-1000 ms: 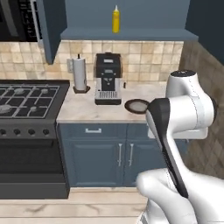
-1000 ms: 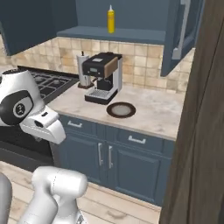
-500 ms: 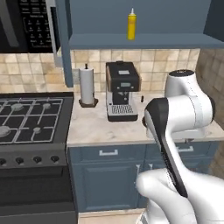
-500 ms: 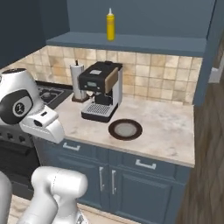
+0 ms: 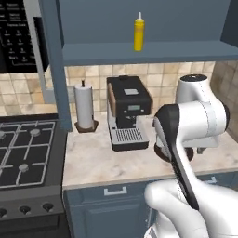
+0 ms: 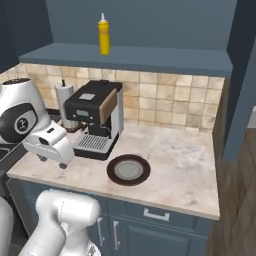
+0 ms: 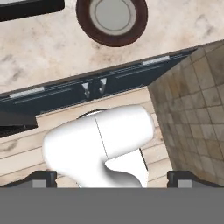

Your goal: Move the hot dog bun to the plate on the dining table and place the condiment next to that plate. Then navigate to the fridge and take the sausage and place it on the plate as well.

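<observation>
Condiment (image 5: 138, 31) upright on shelf (image 5: 153, 52); brown plate (image 6: 128, 169) bare.

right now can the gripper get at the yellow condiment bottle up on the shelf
Probably yes, with a long upward reach. The condiment stands alone at the open shelf's front, nothing before it, but the gripper points down, folded low.

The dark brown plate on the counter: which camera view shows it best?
The right base view: the dark brown plate lies whole and unobstructed beside the coffee machine. The hand view cuts its top edge. In the left base view the arm hides most of it.
</observation>
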Available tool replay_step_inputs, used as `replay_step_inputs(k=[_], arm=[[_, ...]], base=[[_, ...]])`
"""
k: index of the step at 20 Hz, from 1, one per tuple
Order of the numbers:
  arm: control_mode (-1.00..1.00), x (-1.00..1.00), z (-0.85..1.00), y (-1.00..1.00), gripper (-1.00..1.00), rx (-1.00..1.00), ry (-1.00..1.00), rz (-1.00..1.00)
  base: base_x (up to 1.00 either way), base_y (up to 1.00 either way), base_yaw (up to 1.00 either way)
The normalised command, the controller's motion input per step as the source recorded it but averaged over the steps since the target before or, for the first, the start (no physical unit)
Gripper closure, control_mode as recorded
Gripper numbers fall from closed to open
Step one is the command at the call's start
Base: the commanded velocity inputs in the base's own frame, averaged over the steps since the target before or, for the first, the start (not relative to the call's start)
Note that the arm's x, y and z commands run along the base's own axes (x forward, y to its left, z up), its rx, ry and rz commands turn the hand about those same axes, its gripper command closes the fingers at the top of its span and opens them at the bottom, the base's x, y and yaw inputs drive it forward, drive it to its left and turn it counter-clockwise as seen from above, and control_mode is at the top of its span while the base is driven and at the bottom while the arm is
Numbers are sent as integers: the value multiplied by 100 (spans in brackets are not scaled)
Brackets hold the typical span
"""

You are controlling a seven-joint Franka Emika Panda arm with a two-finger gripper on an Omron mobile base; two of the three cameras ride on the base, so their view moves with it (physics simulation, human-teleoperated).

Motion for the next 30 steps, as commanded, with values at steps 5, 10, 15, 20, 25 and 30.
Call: replay_step_inputs(k=[5,10,15,20,25,30], arm=[[100,0,0,0,-100,0,0,0],[-100,13,4,2,-100,0,-1,2],[-100,33,72,11,-100,0,-32,17],[-100,20,97,8,-100,0,-42,13],[-100,43,65,9,-100,0,-39,14],[-100,53,42,11,-100,0,-39,6]], base=[[66,21,-8],[52,9,0],[0,0,0],[0,0,0],[0,0,0],[0,0,0]])
